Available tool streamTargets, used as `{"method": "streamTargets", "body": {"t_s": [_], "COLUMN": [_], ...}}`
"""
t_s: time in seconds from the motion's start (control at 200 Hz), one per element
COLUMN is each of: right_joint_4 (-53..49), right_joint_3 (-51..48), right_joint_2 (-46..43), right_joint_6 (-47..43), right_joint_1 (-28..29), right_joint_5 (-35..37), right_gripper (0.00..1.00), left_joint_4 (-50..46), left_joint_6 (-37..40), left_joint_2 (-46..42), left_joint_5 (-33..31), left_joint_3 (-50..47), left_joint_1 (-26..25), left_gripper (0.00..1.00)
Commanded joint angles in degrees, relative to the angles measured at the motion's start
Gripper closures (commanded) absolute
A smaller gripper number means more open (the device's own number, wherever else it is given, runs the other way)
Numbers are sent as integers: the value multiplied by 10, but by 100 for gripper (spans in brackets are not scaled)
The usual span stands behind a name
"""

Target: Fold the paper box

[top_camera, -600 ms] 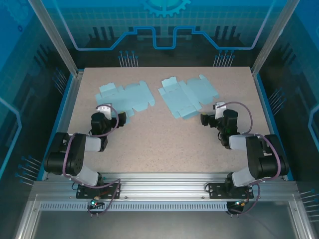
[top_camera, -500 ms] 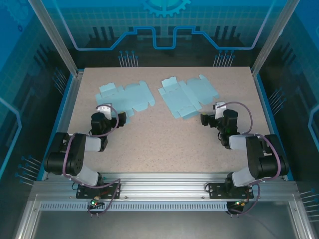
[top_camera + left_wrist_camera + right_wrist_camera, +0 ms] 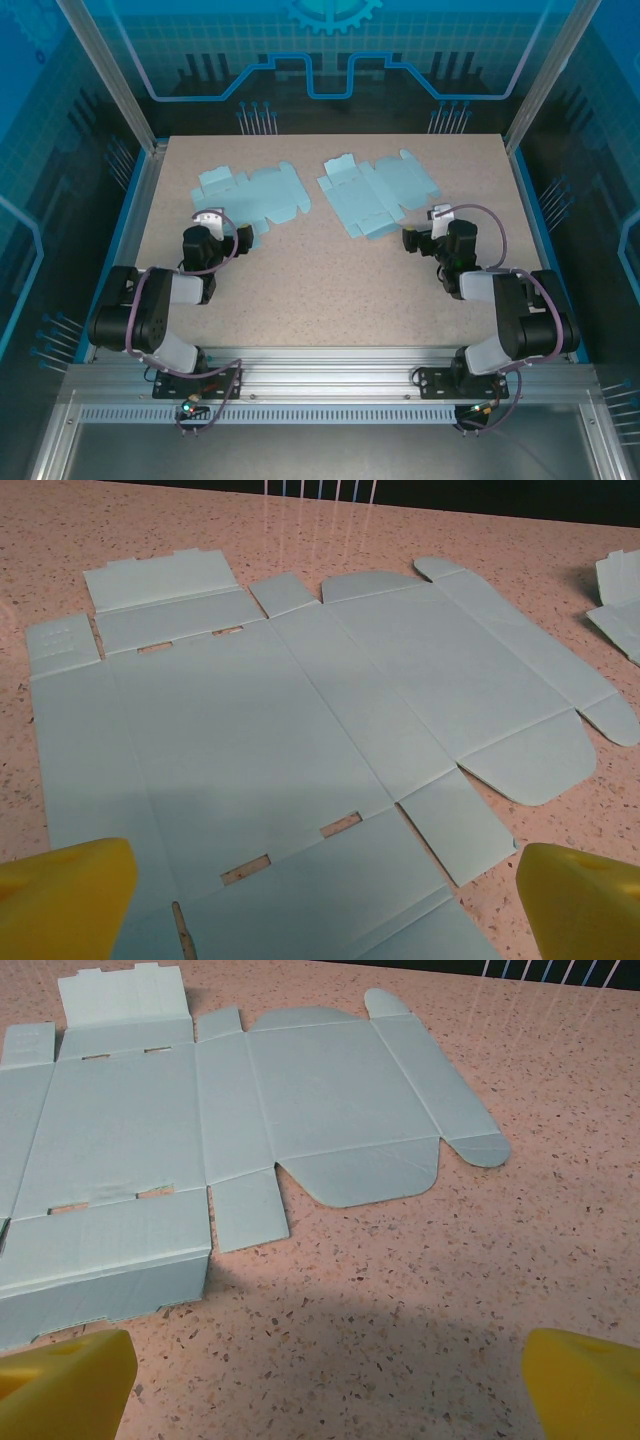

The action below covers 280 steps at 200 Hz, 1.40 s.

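Observation:
Two light-blue paper box blanks lie flat and unfolded on the table. The left blank lies just ahead of my left gripper. Its yellow fingertips stand wide apart, open, over the blank's near edge with nothing between them. The right blank lies ahead and to the left of my right gripper. That gripper is open over bare table, apart from the paper. The right blank's near-left panel is bent along a crease.
The speckled beige table has open room between and in front of the arms. Blue rails and slanted metal posts border its sides. In the left wrist view, the corner of the right blank shows at the right.

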Motion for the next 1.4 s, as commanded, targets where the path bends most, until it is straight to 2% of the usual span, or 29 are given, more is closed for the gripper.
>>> {"method": "streamTargets", "body": {"t_s": [0.0,0.77,0.915,1.056,1.176,1.396], "right_joint_4": [16,16,16,-54,-164,-444], "right_joint_3": [12,13,13,31,64,169], "right_joint_2": [6,5,4,-39,-88,-157], "right_joint_6": [-6,-6,-6,0,34,146], "right_joint_1": [-9,-9,-8,-5,-4,-1], "right_joint_5": [-7,-8,-6,15,48,96], "right_gripper": [0,0,0,0,0,0], "left_joint_4": [22,22,-20,-82,-115,-272], "left_joint_6": [13,13,14,9,-5,-95], "left_joint_2": [6,6,-43,-110,-164,-262], "left_joint_5": [15,16,22,5,-6,1], "left_joint_3": [11,12,14,18,21,71], "left_joint_1": [5,6,5,5,5,-4], "left_gripper": [1,1,1,1,1,1]}}
